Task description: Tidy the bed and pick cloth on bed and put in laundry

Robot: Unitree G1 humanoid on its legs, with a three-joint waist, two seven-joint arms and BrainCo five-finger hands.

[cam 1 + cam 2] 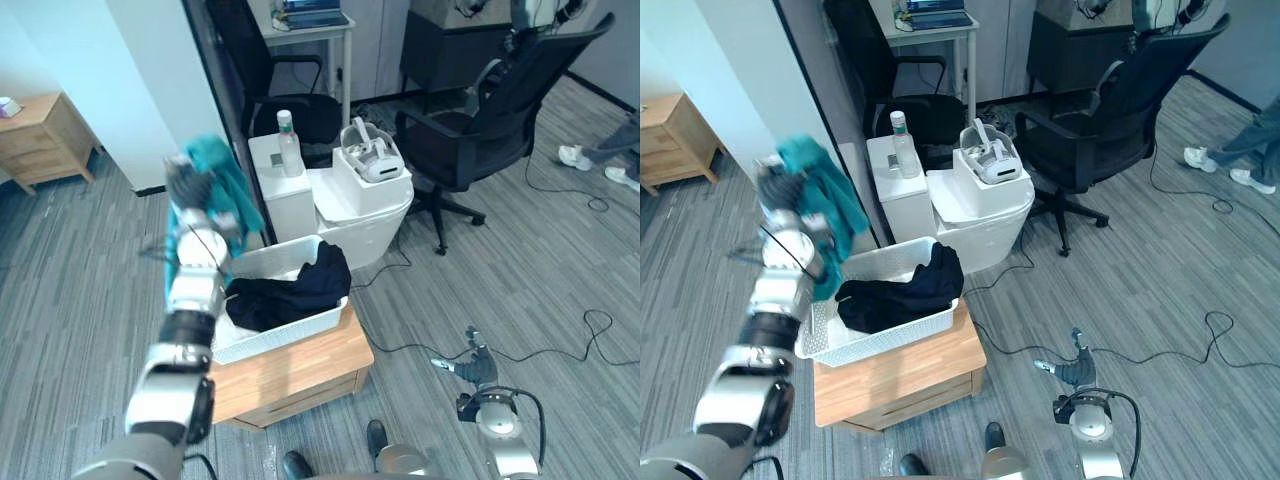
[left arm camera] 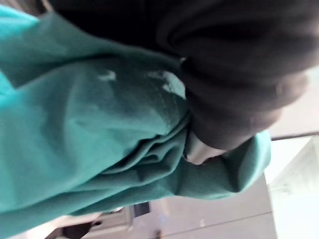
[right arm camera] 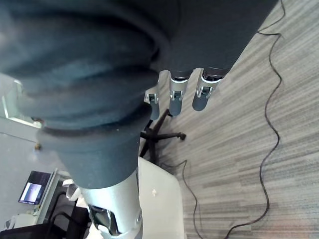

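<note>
Your left hand (image 1: 182, 178) is up in the air, and its fingers are wrapped tight around the teal cloth (image 1: 225, 185). The cloth hangs from that hand, near the left end of the white basket (image 1: 290, 335). The basket sits on the low wooden surface (image 1: 300, 365). A black cloth (image 1: 290, 290) already lies inside it and spills over the far rim. Your right hand (image 1: 478, 368) is down low over the floor (image 1: 520, 270), with its fingers (image 3: 178, 94) straight, apart and holding nothing.

Bright, even room light leaves only soft shadows under the office chair (image 1: 480, 125), while the raised left robot hand (image 1: 181, 176) and its teal cloth (image 1: 218, 168) are blurred.
</note>
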